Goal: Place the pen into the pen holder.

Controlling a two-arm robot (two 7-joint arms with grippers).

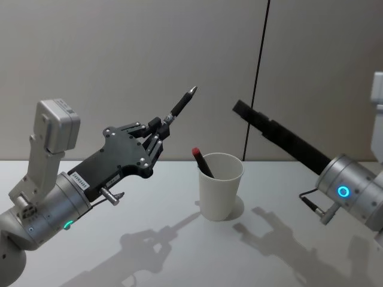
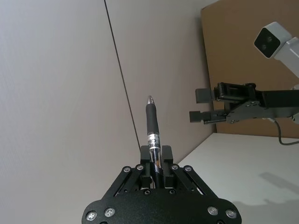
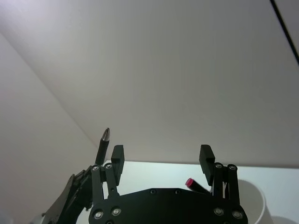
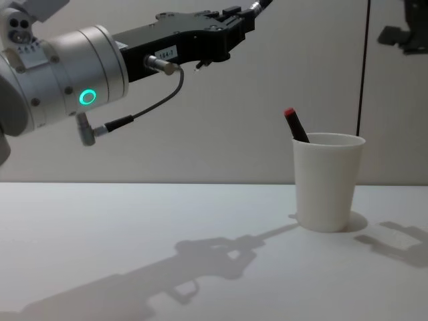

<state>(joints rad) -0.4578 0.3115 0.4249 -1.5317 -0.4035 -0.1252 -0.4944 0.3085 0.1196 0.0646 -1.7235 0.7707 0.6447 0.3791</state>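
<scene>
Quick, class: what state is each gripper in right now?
Left gripper: closed, holding the black pen up in the air.
Right gripper: open, holding nothing.

Matt, seemingly paper pen holder [image 1: 220, 192]

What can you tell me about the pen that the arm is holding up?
The pen is slim and dark, with a black grip sleeve, a silvery pointed tip and a clear printed barrel. The left gripper pinches its lower barrel; it juts up and forward, tip uppermost, in the air left of and above the white pen holder, touching nothing else.
</scene>
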